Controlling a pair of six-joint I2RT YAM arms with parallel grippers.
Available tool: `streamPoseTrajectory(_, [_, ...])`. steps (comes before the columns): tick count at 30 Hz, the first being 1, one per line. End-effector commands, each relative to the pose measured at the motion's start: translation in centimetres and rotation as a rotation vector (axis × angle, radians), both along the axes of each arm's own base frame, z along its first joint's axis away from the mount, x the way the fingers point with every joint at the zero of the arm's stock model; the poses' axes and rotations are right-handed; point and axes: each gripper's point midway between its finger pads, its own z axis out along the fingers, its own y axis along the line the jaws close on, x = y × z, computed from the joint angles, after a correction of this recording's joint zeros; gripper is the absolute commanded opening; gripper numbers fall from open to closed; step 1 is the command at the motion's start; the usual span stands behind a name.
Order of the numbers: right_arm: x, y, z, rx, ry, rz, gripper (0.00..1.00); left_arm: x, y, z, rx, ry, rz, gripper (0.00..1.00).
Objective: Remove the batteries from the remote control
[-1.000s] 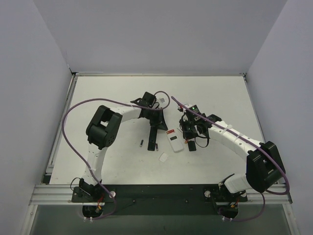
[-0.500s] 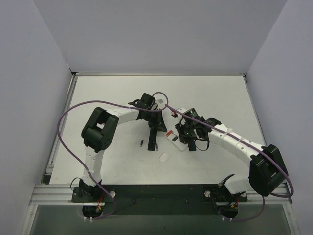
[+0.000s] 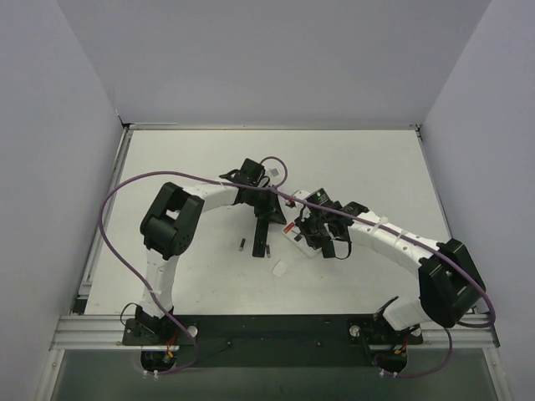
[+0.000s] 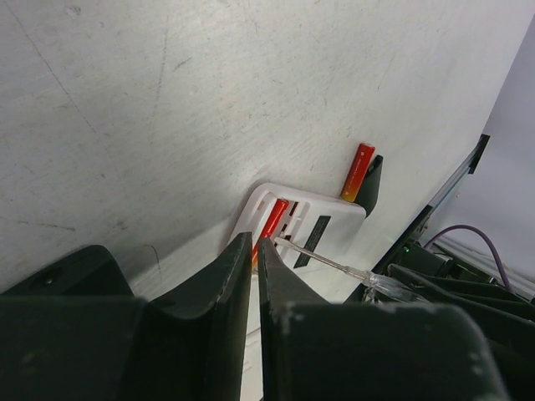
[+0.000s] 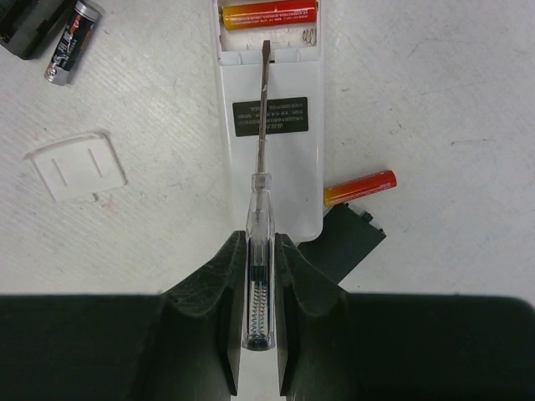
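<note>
Step in hand, as judged: the last cell is to be levered out of the remote (image 5: 292, 167).
- One orange battery (image 5: 267, 12) is seated crosswise in the open bay, in the slot nearest the remote's end. The slot beside it is empty and a coil spring is exposed.
- A second orange battery (image 5: 359, 188) lies on the desk (image 5: 435, 100) just beside the remote, against a flat black block (image 5: 351, 242).
- A dark battery (image 5: 73, 42) with silver ends lies well apart from the remote.

Right pincer (image 5: 255, 238) is clamped on the clear handle of a flat-blade screwdriver (image 5: 258, 196). The blade tip is over the bay rim, just short of the seated cell. Left pincer (image 4: 255, 242) is barely ajar with nothing gripped, and is aimed at the bay end from the other side.

To do it well:
- The blade should be eased under one end of the cell at a low angle and lifted gently.
- The remote shell looks light, so it is likely to be shoved along the desk unless braced.
- The casing is glossy and round, so blade skate and a rolling cell should be expected.

Materials:
- Remote: slim white hard plastic, rounded corners, black label.
- Detached cover (image 5: 75, 165): white, two moulded grooves.
- Desk: matte, grainy, scuffed.
- Screwdriver: thin steel shaft, transparent handle with a spring inside.
</note>
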Motion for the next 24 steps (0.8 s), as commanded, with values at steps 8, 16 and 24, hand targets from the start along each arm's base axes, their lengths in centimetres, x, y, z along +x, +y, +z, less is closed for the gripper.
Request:
streamPoseTrajectory(8, [1.6,0.0,0.4,-0.18,-0.098,0.042,0.0,0.8,-0.8,0.2,-0.054,-0.007,-0.006,0.18])
streamPoseTrajectory(16, [2.2,0.1,0.5,-0.213,-0.096,0.04,0.0,0.6,-0.7,-0.1,-0.053,0.001,-0.004,0.18])
streamPoseTrajectory(24, [2.5,0.5,0.3,-0.211,-0.1,0.046,0.0,0.7,-0.7,-0.3,-0.051,0.002,-0.004,0.18])
